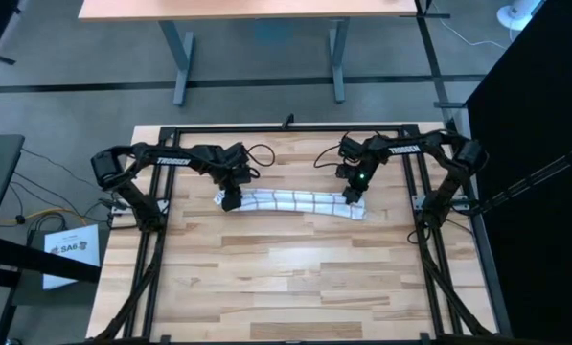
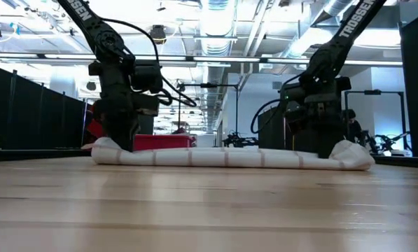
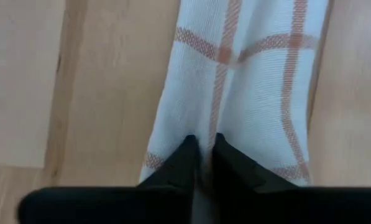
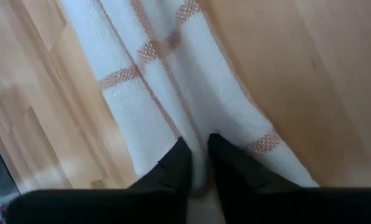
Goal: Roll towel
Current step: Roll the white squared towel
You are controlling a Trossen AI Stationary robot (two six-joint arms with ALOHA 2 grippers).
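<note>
While both arms bend low over the far half of the table (image 1: 286, 287), the towel (image 1: 290, 202) lies there as a long, slim roll running side to side, so the rolling itself looks done or nearly so. At the roll's left end sits the left gripper (image 1: 231, 199); its wrist cam shows the two dark fingers (image 3: 179, 168) close together w/ only a thin strip of cloth in the narrow gap, tips pressed into the fabric. Pinching or just letting go? Can't tell from these views. Along the middle, the roll stays low and even on the wood, grid lines crossing it at intervals, seen from table height as a flat white tube. At the right end is the right gripper (image 1: 354, 195), same story: fingers (image 4: 173, 171) a slit apart over a fold of cloth, grip or release not clear. Beyond it the towel's right tip bulges out looser than the rest, so that end may want tidying; otherwise what's left appears to be freeing the jaws and lifting the arms clear.

Surface: pale butcher-block wood inside a black metal frame (image 1: 161, 278), nothing else on it. Room: grey floor, a desk (image 1: 257, 10) past the far edge, cables and a white box at the left, a dark partition at the right. Low cam looks into a lab w/ ceiling ducts, strip lights, more equipment behind.
</note>
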